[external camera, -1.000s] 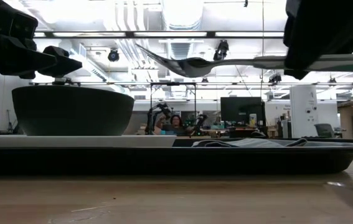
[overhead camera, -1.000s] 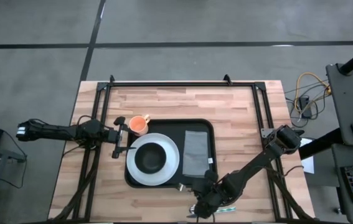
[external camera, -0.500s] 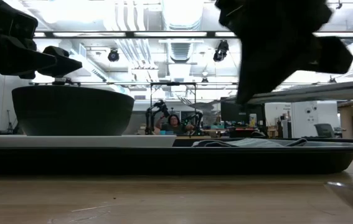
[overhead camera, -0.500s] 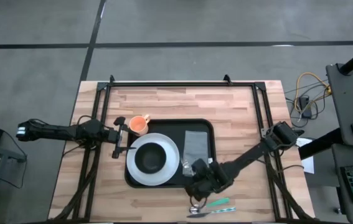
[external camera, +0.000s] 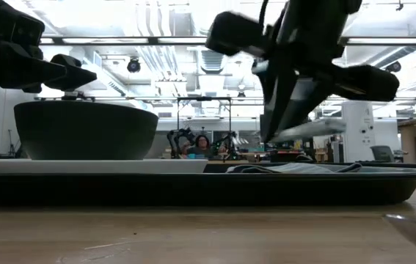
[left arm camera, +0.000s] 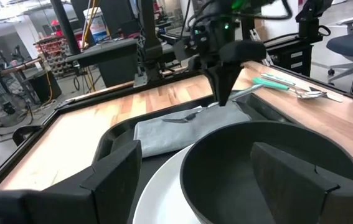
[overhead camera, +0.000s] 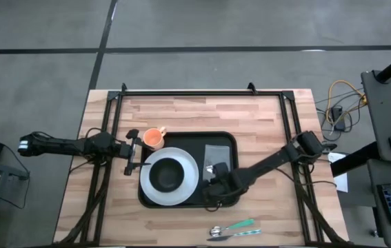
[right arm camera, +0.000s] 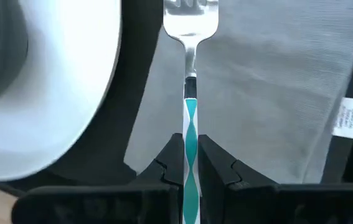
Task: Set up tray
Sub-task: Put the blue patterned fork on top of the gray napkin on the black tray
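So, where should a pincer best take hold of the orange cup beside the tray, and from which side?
Probably the rim of the orange cup, from above: it stands upright with its mouth open, so one finger goes inside and one outside. Its small handle points away from the open left pincer, which is nearest; the right pincer holds the fork.

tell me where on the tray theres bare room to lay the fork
The tray is crowded: plate and bowl fill its left, napkin its right. The right pincer holds the fork over the napkin, a flat free spot.
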Robot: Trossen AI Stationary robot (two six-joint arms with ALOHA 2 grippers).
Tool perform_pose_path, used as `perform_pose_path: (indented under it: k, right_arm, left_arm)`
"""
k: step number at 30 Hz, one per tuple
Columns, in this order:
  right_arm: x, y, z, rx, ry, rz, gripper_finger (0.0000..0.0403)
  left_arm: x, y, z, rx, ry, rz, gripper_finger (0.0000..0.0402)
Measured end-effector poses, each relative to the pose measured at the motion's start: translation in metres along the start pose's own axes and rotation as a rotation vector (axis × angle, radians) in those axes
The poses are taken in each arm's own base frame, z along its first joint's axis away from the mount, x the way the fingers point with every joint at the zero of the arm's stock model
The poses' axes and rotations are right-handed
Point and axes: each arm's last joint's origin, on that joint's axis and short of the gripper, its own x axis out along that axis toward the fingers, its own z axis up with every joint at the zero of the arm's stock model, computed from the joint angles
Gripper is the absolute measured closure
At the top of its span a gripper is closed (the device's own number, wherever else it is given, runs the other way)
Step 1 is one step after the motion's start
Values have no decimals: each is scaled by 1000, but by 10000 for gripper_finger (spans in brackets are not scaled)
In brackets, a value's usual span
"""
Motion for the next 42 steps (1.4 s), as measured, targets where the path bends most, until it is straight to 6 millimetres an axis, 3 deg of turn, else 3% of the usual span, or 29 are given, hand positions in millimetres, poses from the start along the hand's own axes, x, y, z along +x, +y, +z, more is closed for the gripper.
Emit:
perform_pose_path:
  k: [4,12,21,42]
  right_arm:
    - [8,-8,4,65,-27,-95,387]
    - [19,-5,13,115,-60,-92,387]
    - [46,-5,24,120,-87,-154,387]
    - [44,-7,41,151,-105,-202,387]
  left_arm:
    - [0,0,0,0,1,0,122]
    - [0,0,0,-1,6,-1,122]
    - [1,0,-2,-2,18,-4,122]
    - [1,0,-2,-2,19,-4,122]
